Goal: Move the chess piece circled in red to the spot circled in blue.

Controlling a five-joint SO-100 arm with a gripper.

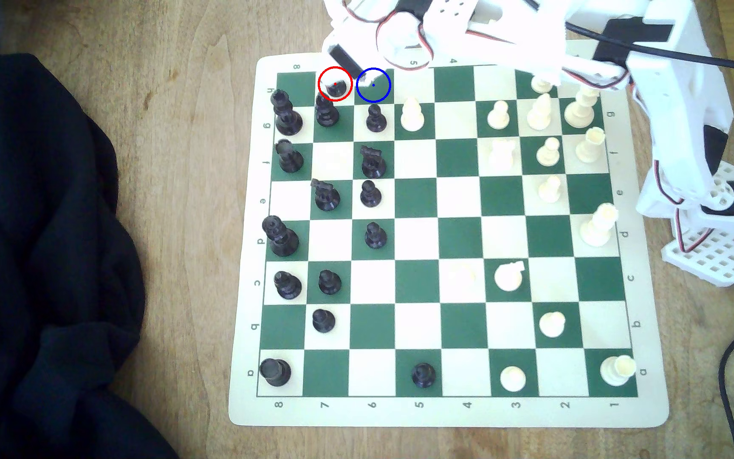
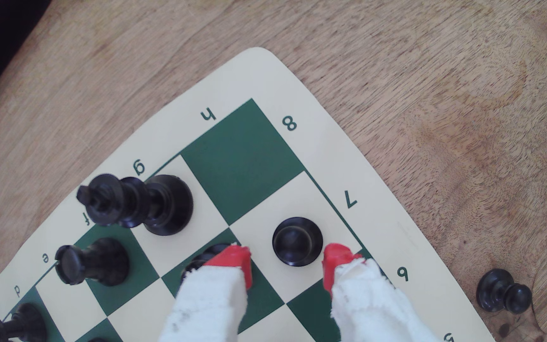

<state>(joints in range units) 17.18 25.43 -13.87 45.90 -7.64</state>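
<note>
Gripper (image 2: pixel 287 261) spread apart beside the circled black pawn (image 2: pixel 297 241); risk: 1 red fingertip (image 2: pixel 232 259) clips the neighbouring black piece (image 2: pixel 206 259) while closing.

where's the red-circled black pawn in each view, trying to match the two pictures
Exterior view: the black pawn stands on a white square in the board's top row, inside the red ring, second square from the exterior view's left.
Wrist view: the same pawn, seen from above, sits on the white square beside the printed 7, just ahead of the open pincer.
Shared landmark: the bare green corner square next to it.
</note>
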